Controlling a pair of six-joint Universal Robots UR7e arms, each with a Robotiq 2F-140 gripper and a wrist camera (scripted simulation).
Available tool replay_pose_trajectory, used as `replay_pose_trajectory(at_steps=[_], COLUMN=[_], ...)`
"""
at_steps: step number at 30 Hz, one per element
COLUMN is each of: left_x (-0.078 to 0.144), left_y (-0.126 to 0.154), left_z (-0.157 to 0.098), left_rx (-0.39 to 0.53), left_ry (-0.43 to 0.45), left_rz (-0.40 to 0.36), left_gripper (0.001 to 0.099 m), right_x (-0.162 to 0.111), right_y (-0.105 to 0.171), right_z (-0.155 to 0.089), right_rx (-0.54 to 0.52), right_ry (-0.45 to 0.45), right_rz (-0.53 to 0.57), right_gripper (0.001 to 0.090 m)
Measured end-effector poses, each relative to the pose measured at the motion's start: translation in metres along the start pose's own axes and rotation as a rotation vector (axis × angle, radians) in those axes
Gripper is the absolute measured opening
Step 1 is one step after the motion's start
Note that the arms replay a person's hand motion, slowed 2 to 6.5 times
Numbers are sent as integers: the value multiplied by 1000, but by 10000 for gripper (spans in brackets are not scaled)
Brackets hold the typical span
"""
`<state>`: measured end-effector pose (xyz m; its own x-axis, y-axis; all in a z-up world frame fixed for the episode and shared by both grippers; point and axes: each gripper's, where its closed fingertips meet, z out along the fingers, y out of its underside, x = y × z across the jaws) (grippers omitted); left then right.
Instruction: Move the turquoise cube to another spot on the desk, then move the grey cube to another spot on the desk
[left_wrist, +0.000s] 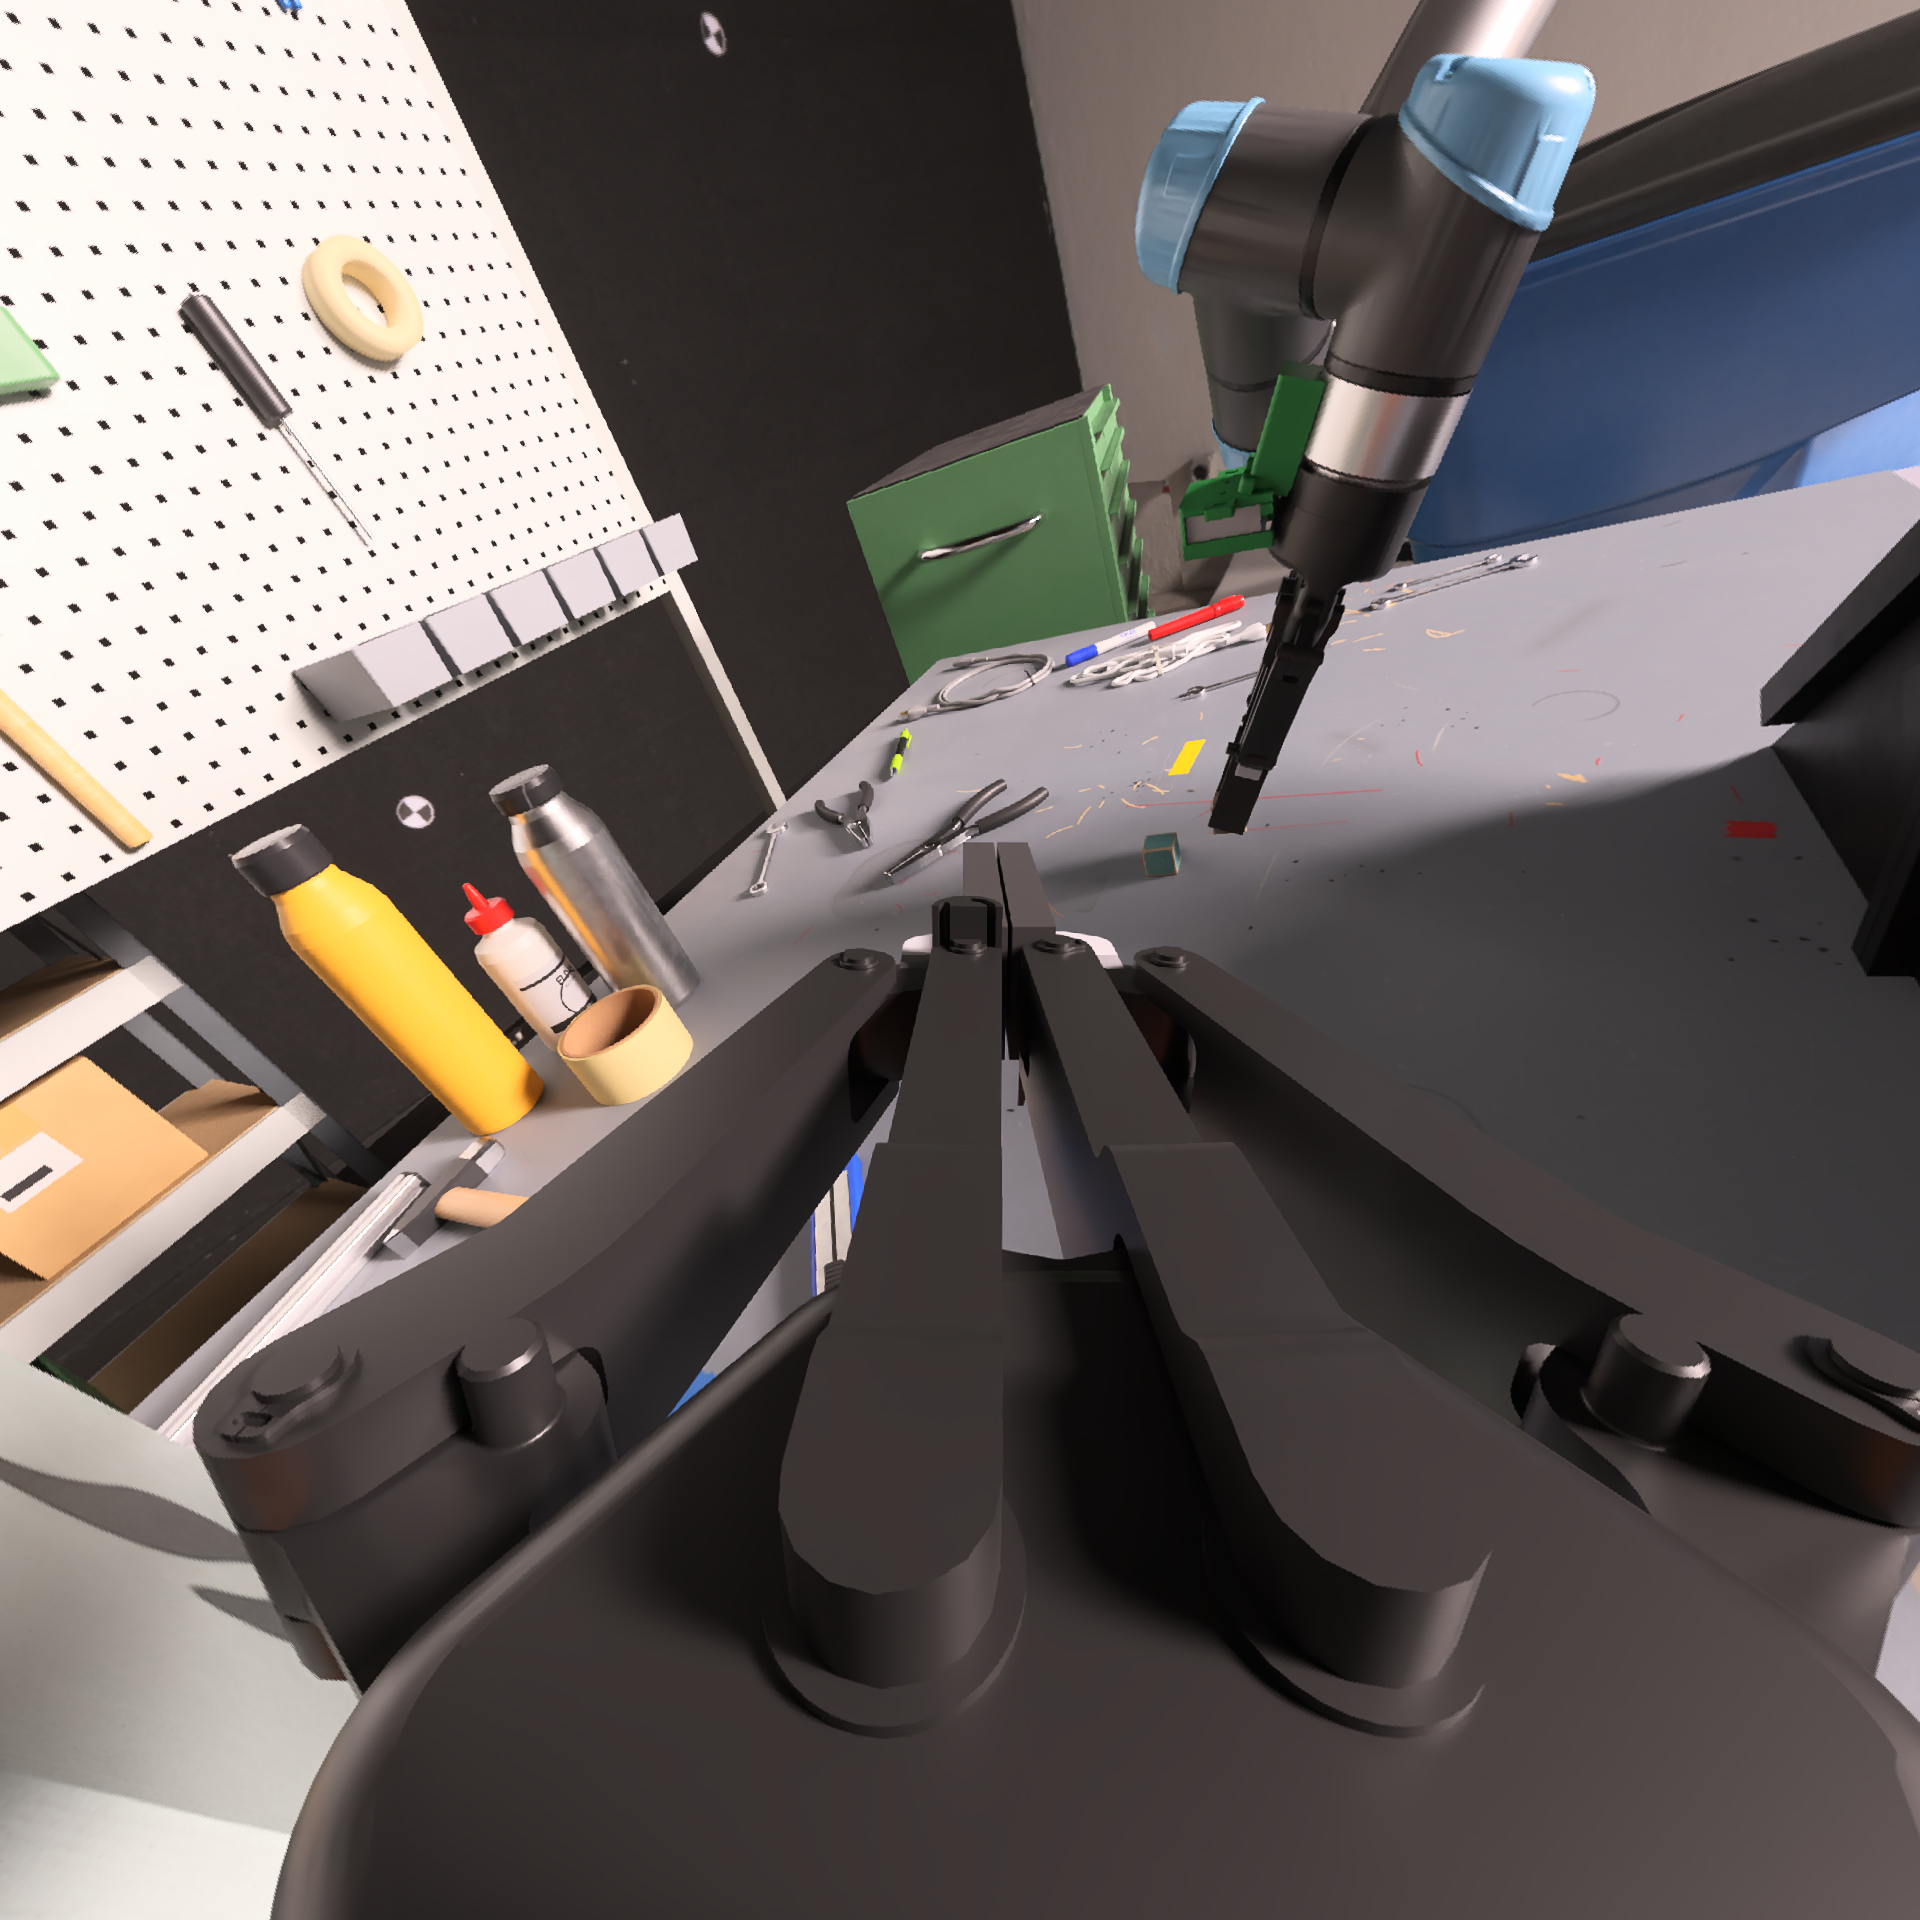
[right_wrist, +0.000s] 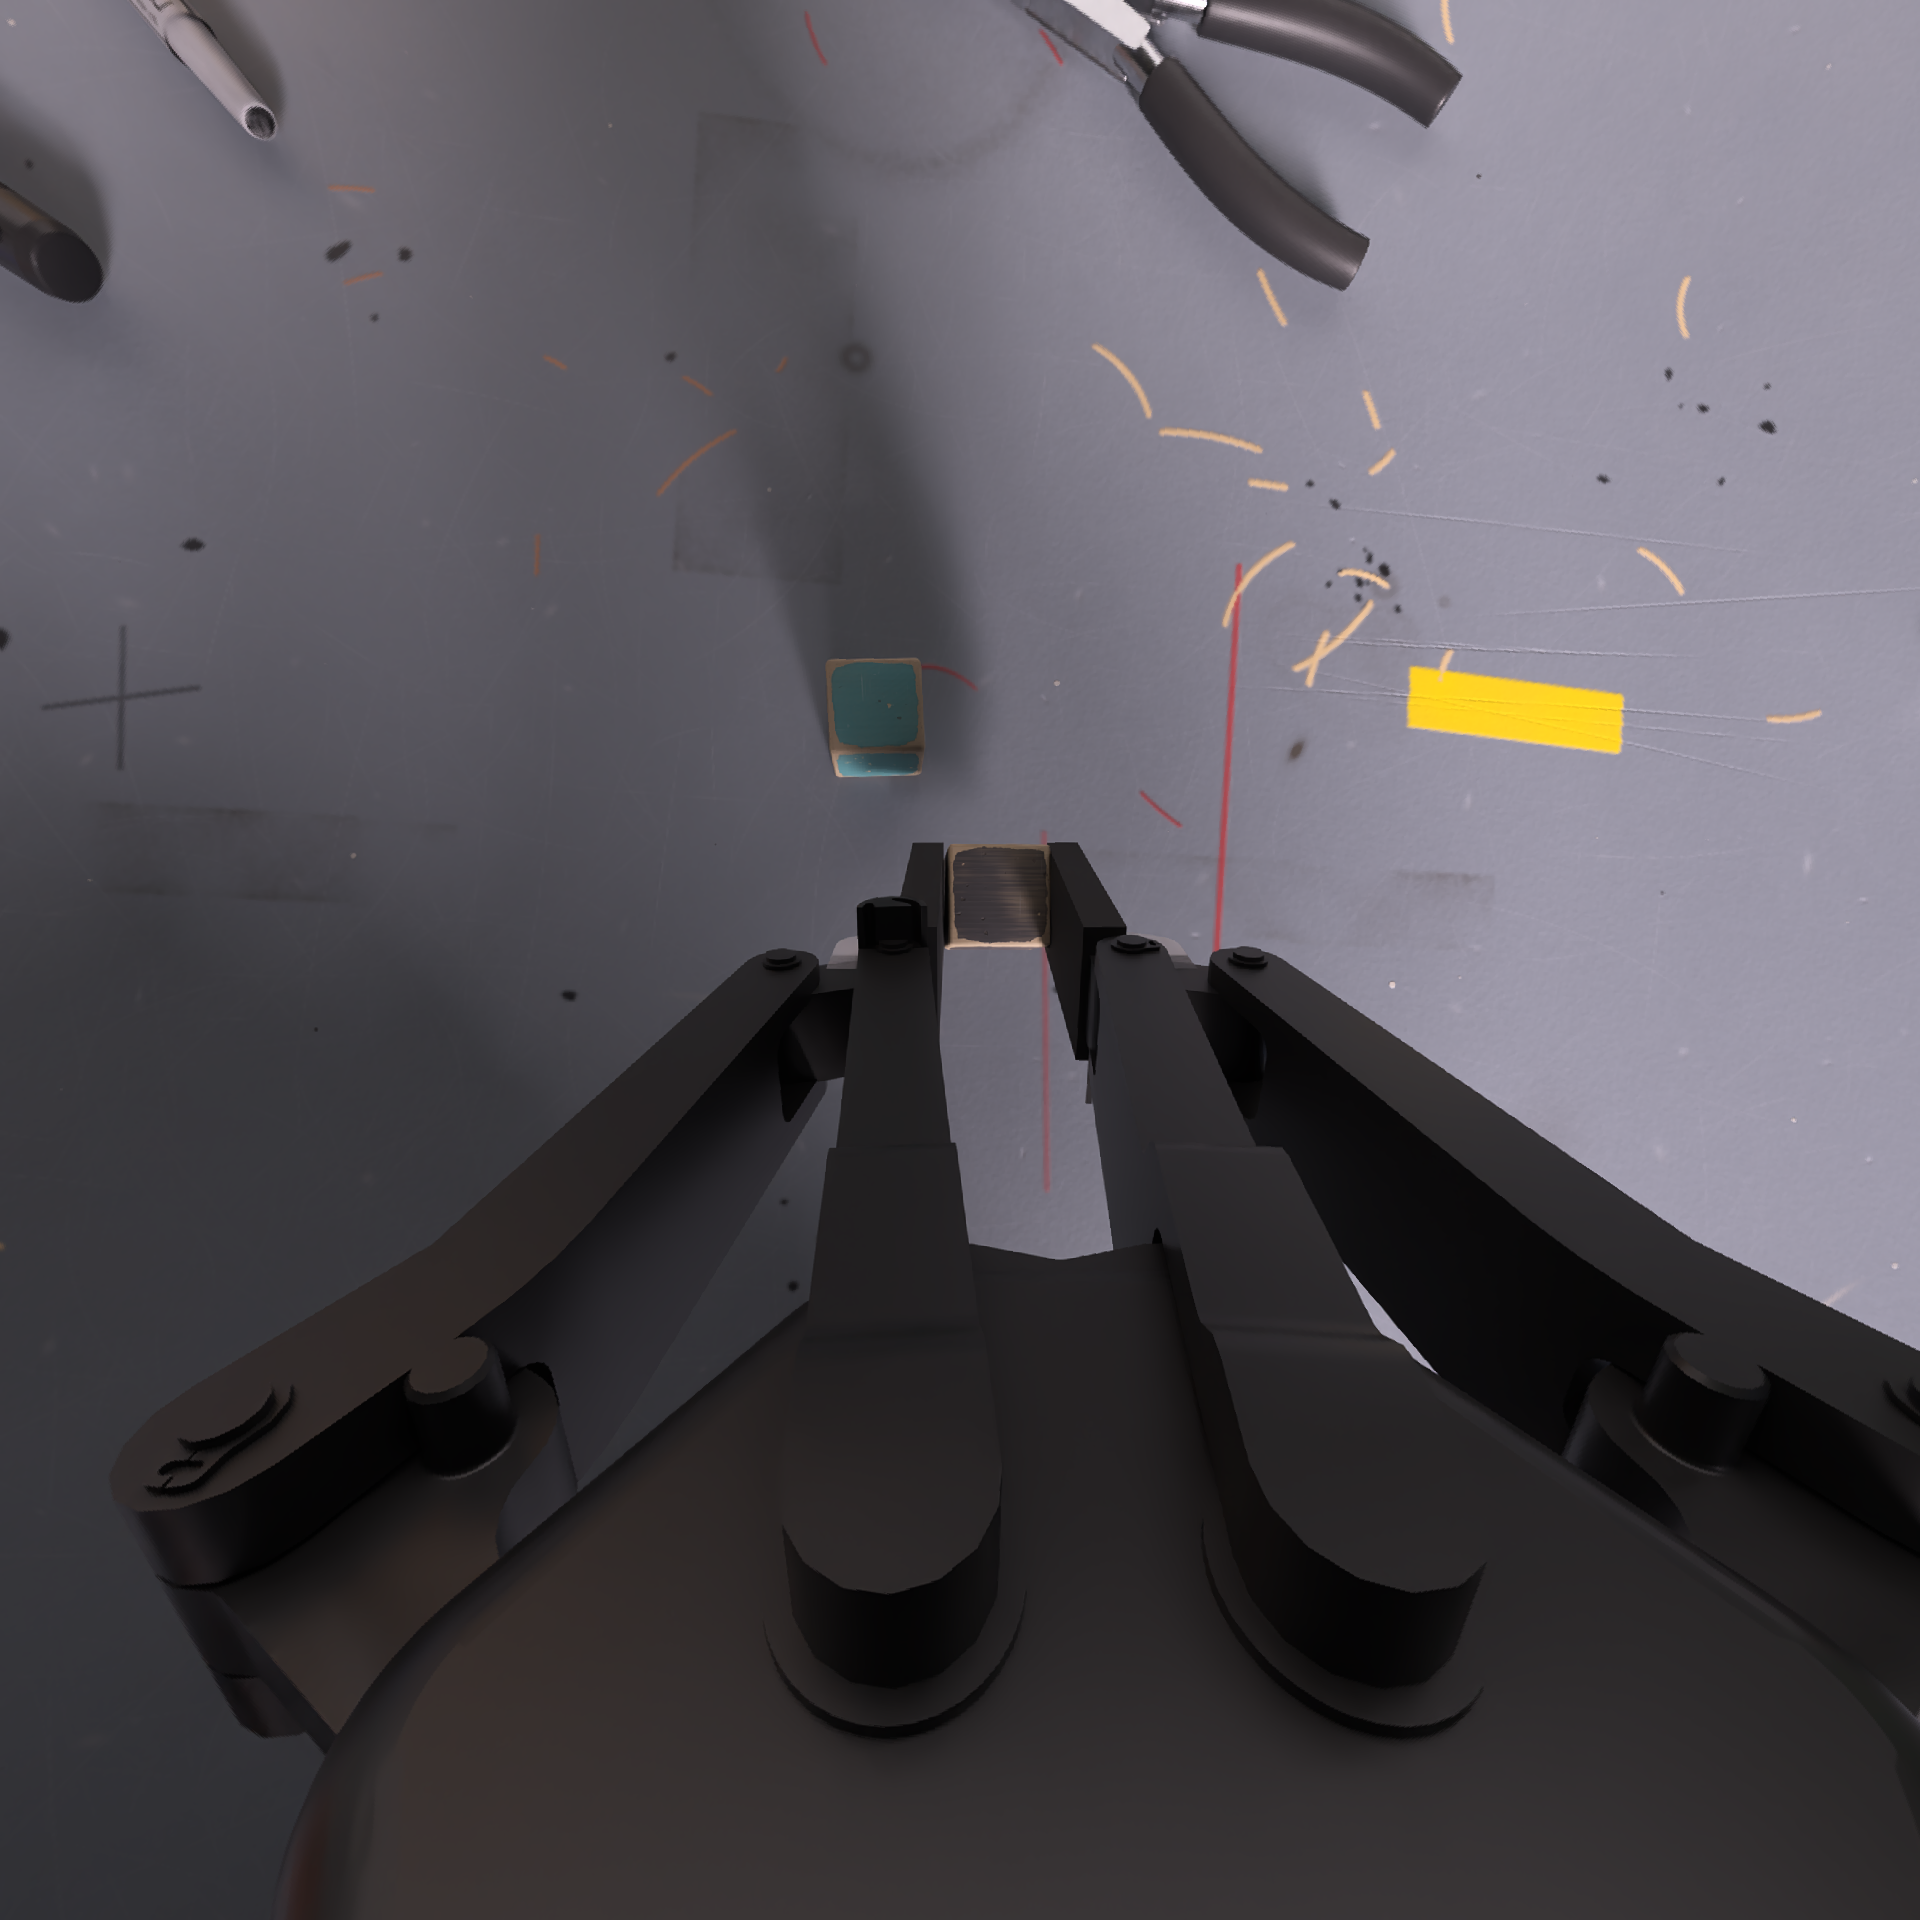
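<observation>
The turquoise cube (right_wrist: 875, 717) rests on the grey desk (right_wrist: 416, 935), ahead and a little left of my right gripper; it also shows small in the left wrist view (left_wrist: 1161, 854). My right gripper (right_wrist: 997, 894) is shut on the grey cube (right_wrist: 995, 896), which sits between its fingertips. From the left wrist view the right gripper (left_wrist: 1236, 805) hangs just right of the turquoise cube, close to the desk; the grey cube is hidden there. My left gripper (left_wrist: 1000, 883) is shut and empty, above the desk.
Pliers (right_wrist: 1247, 135) and other tool handles (right_wrist: 223, 73) lie beyond the cubes. A yellow tape strip (right_wrist: 1514, 710) is to the right. In the left wrist view, a yellow bottle (left_wrist: 395, 987), steel bottle (left_wrist: 597, 883), glue bottle (left_wrist: 525, 966) and tape roll (left_wrist: 623, 1042) stand at the desk's left edge.
</observation>
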<state>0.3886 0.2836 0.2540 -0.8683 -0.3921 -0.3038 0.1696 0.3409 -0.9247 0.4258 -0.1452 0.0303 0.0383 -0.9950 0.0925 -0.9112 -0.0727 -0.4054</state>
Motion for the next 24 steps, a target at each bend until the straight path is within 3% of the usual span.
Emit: replay_pose_trajectory(at_steps=[24], left_x=[1], left_y=[6], left_z=[6], left_rx=[-28], left_ry=[3], left_rz=[4], left_gripper=[9], right_x=[1], right_y=[0], right_z=[14], right_rx=[-15], right_ry=[-17], right_rz=[31], right_gripper=[263])
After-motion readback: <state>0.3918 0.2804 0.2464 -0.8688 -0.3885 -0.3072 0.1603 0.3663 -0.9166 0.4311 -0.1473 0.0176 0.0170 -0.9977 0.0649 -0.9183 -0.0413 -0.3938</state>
